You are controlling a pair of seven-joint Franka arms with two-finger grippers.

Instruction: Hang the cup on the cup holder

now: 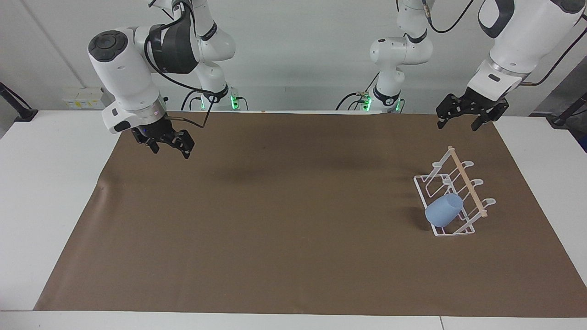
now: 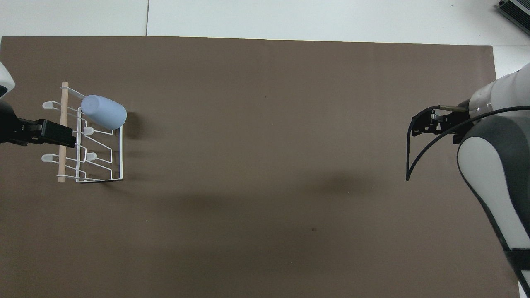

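Note:
The light-blue cup (image 1: 443, 210) (image 2: 103, 111) hangs tilted, mouth down, on a prong of the white wire cup holder (image 1: 454, 192) (image 2: 85, 138), at the rack's end farthest from the robots. The holder stands on the brown mat toward the left arm's end of the table, its wooden rod (image 1: 467, 180) across the top. My left gripper (image 1: 460, 119) hangs open and empty in the air over the mat's edge beside the rack's near end; in the overhead view one finger (image 2: 51, 131) shows over the rod. My right gripper (image 1: 170, 145) waits open and empty over the mat at the right arm's end.
A brown mat (image 1: 284, 215) covers most of the white table (image 1: 41, 192). A black cable (image 2: 414, 153) loops from the right arm's wrist. The two arm bases stand at the table's edge nearest the robots.

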